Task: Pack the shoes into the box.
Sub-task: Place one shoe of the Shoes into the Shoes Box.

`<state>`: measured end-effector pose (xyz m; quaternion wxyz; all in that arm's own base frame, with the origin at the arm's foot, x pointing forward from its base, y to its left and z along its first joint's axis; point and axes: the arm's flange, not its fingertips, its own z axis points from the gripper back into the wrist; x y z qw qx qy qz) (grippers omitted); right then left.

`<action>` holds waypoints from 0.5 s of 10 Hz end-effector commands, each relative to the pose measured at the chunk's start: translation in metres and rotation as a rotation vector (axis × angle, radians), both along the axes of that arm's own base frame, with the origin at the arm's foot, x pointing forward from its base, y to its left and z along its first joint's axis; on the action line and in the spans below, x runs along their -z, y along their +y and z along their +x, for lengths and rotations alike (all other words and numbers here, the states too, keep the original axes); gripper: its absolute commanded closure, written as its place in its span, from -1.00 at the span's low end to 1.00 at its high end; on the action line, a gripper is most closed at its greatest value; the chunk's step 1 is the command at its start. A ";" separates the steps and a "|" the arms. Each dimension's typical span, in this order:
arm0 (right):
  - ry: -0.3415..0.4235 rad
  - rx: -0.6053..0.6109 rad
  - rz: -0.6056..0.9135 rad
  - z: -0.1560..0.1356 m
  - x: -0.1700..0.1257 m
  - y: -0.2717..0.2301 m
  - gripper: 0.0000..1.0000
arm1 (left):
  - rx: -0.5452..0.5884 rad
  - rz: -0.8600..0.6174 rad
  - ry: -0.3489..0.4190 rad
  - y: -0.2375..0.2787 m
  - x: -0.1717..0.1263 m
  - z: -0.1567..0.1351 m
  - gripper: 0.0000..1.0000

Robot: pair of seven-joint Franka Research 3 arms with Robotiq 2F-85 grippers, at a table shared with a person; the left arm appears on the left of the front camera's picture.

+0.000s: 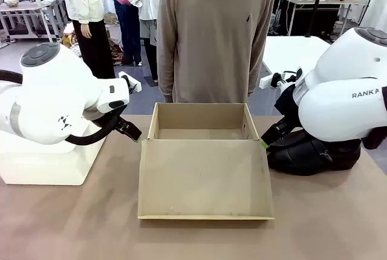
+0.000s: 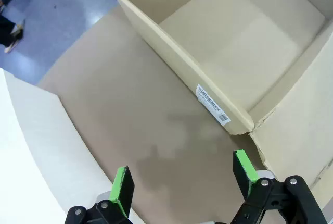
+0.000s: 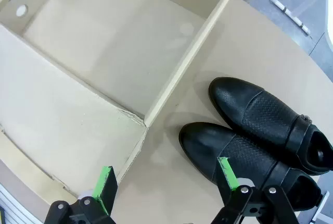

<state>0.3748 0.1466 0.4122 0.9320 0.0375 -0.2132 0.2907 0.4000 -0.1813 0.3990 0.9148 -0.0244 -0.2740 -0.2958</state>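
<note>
The packing has not begun: the shoes (image 3: pixel 260 114) sit side by side on the table (image 3: pixel 166 135) just beside the empty box (image 3: pixel 187 60), and my right pincer (image 3: pixel 165 171) hangs over them with jaws apart, so next I should lower onto the nearer shoe and close.
</note>
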 end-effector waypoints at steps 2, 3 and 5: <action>-0.010 0.002 0.004 0.001 0.000 -0.001 -1.00 | 0.002 0.005 -0.006 0.002 -0.001 0.000 -1.00; -0.010 0.002 0.004 0.001 0.000 -0.001 -1.00 | 0.002 0.005 -0.006 0.002 -0.001 0.000 -1.00; -0.010 0.002 0.004 0.001 0.000 -0.001 -1.00 | 0.002 0.005 -0.006 0.002 -0.001 0.000 -1.00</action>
